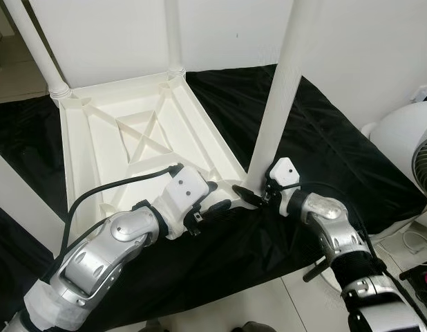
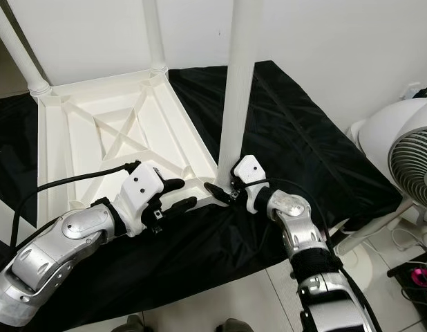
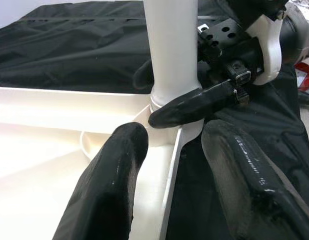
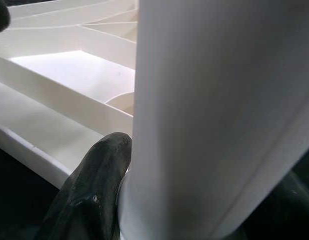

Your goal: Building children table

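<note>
Four white legs stood up from the upturned white tabletop (image 1: 141, 135), which lay with its ribbed underside up on a black sheet (image 1: 324, 145) spread over a table. You had the near leg (image 1: 282, 90) seated in the corner socket closest to the robot, on its right side; two other legs (image 1: 35, 48) rose from the far corners and one from the near left corner, their tops out of the picture.

Your right gripper (image 1: 258, 196) was at the foot of that near leg, its black fingers closed around the base just above the socket. In the right wrist view one finger (image 4: 92, 192) pressed against the white tube (image 4: 214, 115), and in the left wrist view a finger of that same gripper (image 3: 194, 105) lay across the leg where it met the corner.

Your left gripper (image 2: 182, 195) sat just beside it at the same corner, with its two fingers spread apart and gripping nothing. In the left wrist view one finger (image 3: 109, 190) rested over the tabletop's rim (image 3: 172, 165) and the other (image 3: 249, 180) hung over the black sheet outside the edge.

Beyond the sheet, a white wall (image 1: 372, 41) stood behind the table. To the robot's right you had a white fan (image 2: 414, 155) with a round grille, and near it something pink (image 2: 422, 277) lay on the pale floor (image 1: 262, 304).
</note>
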Controlling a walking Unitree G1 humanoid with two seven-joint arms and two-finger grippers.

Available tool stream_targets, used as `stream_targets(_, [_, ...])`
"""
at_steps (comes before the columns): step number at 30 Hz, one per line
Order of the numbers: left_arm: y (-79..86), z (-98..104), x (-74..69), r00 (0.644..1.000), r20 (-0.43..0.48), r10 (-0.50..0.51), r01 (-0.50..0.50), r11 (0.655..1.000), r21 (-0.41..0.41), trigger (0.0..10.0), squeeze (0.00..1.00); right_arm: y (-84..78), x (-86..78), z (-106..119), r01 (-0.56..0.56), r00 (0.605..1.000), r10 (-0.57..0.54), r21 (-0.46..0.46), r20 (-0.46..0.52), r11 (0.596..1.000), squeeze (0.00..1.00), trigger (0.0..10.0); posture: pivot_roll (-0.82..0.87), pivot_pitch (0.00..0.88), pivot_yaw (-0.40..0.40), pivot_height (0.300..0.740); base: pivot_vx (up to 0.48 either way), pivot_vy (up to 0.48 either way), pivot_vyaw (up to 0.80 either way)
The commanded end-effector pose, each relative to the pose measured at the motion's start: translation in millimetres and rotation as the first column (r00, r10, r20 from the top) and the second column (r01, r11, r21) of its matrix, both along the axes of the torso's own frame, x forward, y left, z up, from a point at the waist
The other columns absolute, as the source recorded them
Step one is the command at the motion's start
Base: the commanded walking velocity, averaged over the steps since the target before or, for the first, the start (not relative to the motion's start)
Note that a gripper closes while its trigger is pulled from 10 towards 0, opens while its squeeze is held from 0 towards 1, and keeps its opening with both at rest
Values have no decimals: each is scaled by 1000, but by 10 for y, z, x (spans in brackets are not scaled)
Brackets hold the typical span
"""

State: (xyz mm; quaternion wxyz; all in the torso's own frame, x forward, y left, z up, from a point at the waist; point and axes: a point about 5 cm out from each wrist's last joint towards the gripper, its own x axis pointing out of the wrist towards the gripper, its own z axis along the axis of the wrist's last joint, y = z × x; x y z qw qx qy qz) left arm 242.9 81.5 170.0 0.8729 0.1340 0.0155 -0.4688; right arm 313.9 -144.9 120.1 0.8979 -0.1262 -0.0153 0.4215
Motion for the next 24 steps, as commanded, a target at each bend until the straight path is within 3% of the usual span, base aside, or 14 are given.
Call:
stream_targets(1, [2,-21,-36,993,-40,-109,109,994,10,10000,0,22,-39,-70,4,999,-3,24,-43,1000,0,10000,-54,33,44,740,0,0,0])
stream_targets(6, [4,-35,-44,994,-45,-104,105,994,11,10000,0,-12,-39,-111,195,980,-193,51,-46,979,0,10000,-55,29,41,740,0,0,0])
stream_targets(8, [4,-35,-44,994,-45,-104,105,994,11,10000,0,-12,-39,-111,195,980,-193,51,-46,979,0,10000,-55,29,41,740,0,0,0])
stream_targets(10, [14,-29,-37,995,-39,-94,95,995,10,10000,0,37,-81,-146,389,921,-383,97,-74,916,0,10000,-42,25,26,740,0,0,0])
stream_targets(11, [14,-29,-37,995,-39,-94,95,995,10,10000,0,37,-81,-146,389,921,-383,97,-74,916,0,10000,-42,25,26,740,0,0,0])
stream_targets(12, [19,-26,-34,995,-38,-89,90,996,9,10000,0,56,-102,-152,442,897,-434,114,-87,890,0,10000,-42,25,26,740,0,0,0])
stream_targets(13, [29,-29,-36,996,-37,-85,86,996,10,10000,0,89,-127,-158,541,841,-530,142,-109,829,0,10000,-38,21,19,740,0,0,0])
stream_targets(14, [29,-29,-36,996,-37,-85,86,996,10,10000,0,89,-127,-158,541,841,-530,142,-109,829,0,10000,-38,21,19,740,0,0,0])
stream_targets(15, [39,-40,-51,996,-40,-79,79,997,10,10000,0,186,-195,-163,694,719,-685,169,-119,700,0,10000,-36,21,12,740,0,0,0])
stream_targets(16, [39,-40,-51,996,-40,-79,79,997,10,10000,0,186,-195,-163,694,719,-685,169,-119,700,0,10000,-36,21,12,740,0,0,0])
stream_targets(18, [39,-45,-61,996,-41,-76,77,997,9,10000,0,269,-237,-169,757,652,-747,172,-133,630,0,10000,-33,18,6,740,0,0,0])
stream_targets(21, [39,-46,-63,996,-41,-76,77,997,9,10000,0,298,-245,-178,771,636,-758,169,-144,614,0,10000,-33,18,6,740,0,0,0])
stream_targets(23, [38,-46,-63,996,-42,-73,73,997,6,10000,0,427,-247,-141,736,675,-729,174,-116,654,0,10000,-30,19,7,740,0,0,0])
stream_targets(24, [38,-46,-63,996,-42,-73,73,997,6,10000,0,427,-247,-141,736,675,-729,174,-116,654,0,10000,-30,19,7,740,0,0,0])
